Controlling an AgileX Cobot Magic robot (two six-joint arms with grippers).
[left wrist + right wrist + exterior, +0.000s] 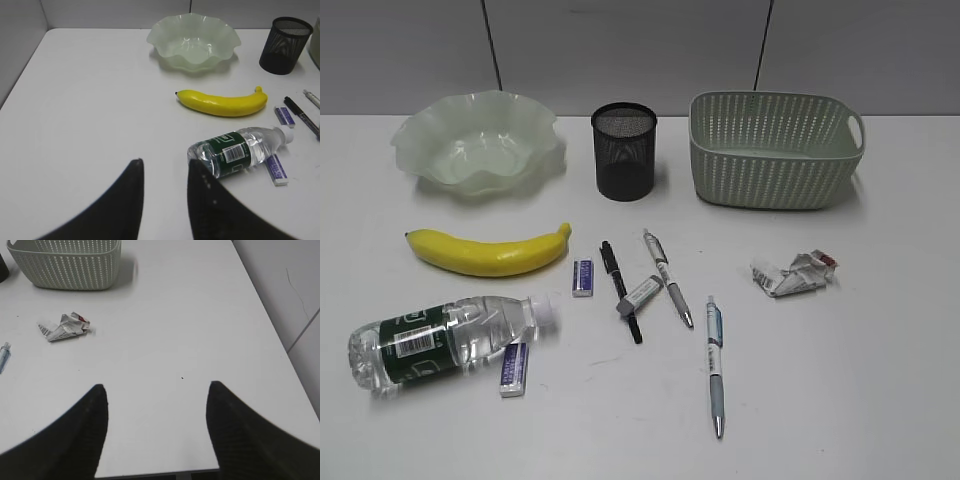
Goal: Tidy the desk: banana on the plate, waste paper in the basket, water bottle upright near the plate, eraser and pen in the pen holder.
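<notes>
White desk (880,400) w/ grey panel wall behind, nothing tidied yet as far as I can judge. Going big to small in the exterior view: basket (775,150) at approx 1 o'clock, plate (478,140) at 11, both empty; water bottle (445,340) on its side at 8, cap pointing toward centre; banana (490,252) at 9, just above the bottle, long axis roughly 3-to-9, dark tip away from centre; pen holder (624,152) at 12, standing betw plate and basket; three pens near centre, the black pen (620,291) w/ an eraser (640,294) lying across it; two more erasers, one touching the bottle; waste paper (794,273) at 3, apart from the rest. My left gripper (165,200) is open, holding nothing, and from its cam the bottle's base sits just off the right finger at approx 2 o'clock, banana beyond it at 1, plate past that. Right gripper (156,432) is open wide, also empty; paper lies at 10 o'clock from it, basket further along the same line. So I'd say left arm is nearer for banana/bottle, right for the paper.
</notes>
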